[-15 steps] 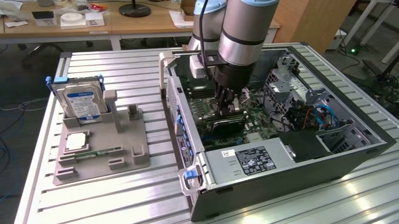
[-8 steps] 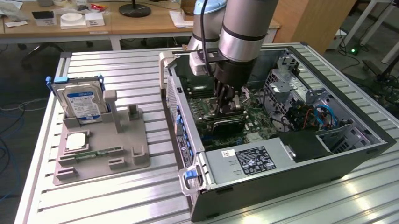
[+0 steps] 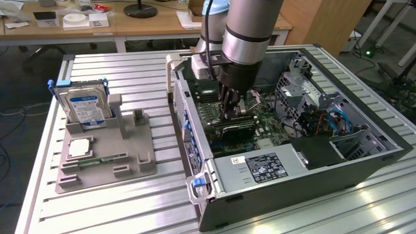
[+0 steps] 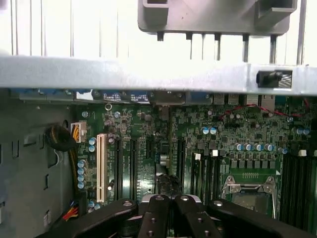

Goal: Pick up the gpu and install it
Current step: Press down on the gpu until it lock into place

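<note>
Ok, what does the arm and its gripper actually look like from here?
The arm is a thick round tube, grey with a shiny silver band and a black ring. Below it sits a black cylindrical wrist, with a white box clamped to its side and a dark cable running up. The gripper is black, with slim jointed fingers studded with round bolts.

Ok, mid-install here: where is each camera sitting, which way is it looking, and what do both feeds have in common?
Exterior view: off the arm, raised, looking down over the slatted table at the open computer case and the grey fixture with the hard drive; the arm reaches down into the case, its pincer over the gpu.
Wrist view: on the wrist, looking down past the shut pincer onto the motherboard.
Shared: motherboard, case wall, pincer.
</note>
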{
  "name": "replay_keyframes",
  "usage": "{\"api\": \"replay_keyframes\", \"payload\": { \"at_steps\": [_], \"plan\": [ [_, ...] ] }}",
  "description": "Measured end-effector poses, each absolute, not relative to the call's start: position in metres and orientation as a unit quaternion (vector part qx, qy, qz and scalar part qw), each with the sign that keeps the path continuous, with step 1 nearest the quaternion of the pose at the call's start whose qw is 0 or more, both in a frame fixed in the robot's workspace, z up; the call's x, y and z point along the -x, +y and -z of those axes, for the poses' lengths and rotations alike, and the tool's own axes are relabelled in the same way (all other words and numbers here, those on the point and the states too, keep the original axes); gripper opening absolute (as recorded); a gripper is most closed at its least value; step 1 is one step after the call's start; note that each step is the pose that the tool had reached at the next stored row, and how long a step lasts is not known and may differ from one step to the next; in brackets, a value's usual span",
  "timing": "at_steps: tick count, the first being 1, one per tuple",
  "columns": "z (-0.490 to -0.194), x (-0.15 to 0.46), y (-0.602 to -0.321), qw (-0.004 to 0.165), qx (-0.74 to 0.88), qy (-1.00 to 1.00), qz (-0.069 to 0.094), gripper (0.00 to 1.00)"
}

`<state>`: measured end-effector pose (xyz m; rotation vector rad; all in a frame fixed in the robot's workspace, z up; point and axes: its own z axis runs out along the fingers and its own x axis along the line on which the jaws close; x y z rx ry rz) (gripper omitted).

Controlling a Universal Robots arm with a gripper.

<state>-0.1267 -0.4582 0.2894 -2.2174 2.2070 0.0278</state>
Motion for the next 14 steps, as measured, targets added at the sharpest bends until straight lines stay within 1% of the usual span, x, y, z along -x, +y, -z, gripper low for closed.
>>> {"api": "replay_keyframes", "payload": {
  "at_steps": [8,14],
  "plan": [
    [-0.289,0.148,-0.458,0.006,0.709,0.705,-0.009,0.11],
    [-0.298,0.156,-0.458,0.006,0.709,0.705,-0.009,0.11]
  ]
}}
